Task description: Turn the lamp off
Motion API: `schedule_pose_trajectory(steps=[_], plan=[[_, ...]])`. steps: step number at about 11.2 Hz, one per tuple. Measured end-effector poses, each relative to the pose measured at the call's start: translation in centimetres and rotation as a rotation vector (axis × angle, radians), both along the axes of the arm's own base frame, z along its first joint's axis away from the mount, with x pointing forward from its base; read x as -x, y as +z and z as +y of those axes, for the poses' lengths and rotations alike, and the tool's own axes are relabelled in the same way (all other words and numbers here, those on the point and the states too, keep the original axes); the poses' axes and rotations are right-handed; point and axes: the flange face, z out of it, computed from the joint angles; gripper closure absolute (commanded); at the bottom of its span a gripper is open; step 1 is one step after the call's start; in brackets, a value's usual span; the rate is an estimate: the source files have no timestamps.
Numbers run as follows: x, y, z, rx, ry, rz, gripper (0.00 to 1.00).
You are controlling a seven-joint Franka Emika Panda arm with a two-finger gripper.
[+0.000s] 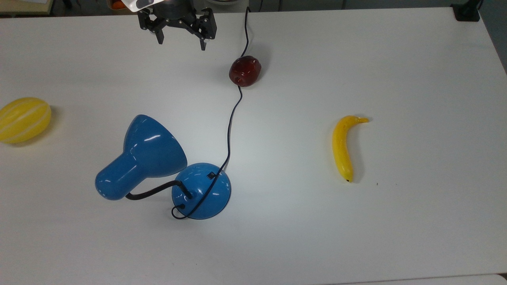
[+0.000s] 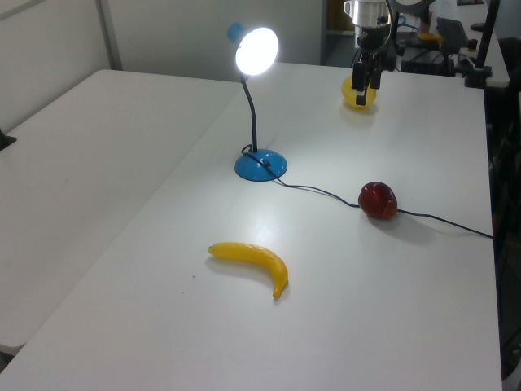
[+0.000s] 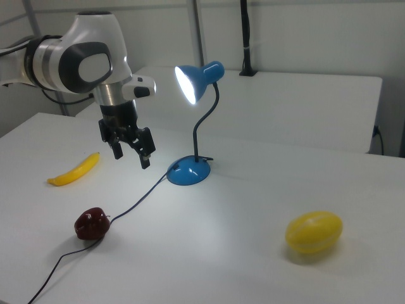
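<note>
The blue lamp stands left of centre in the top view, its cone shade lit and shining. A black bendy neck rises from the round blue base, which carries a small black switch. A black cord runs from the base toward the far edge. My gripper hangs open and empty above the far part of the table, well away from the base. In the right view the gripper sits left of the lamp.
A dark red apple lies on the cord's path. A banana rests on the top view's right, a yellow melon at the top view's left edge. The white table carries everything.
</note>
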Motion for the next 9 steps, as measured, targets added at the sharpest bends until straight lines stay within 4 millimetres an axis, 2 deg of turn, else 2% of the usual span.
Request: schedule_pose_trajectory(steps=[9], plan=[[-0.34, -0.13, 0.04, 0.002, 0.003, -0.001, 0.0]])
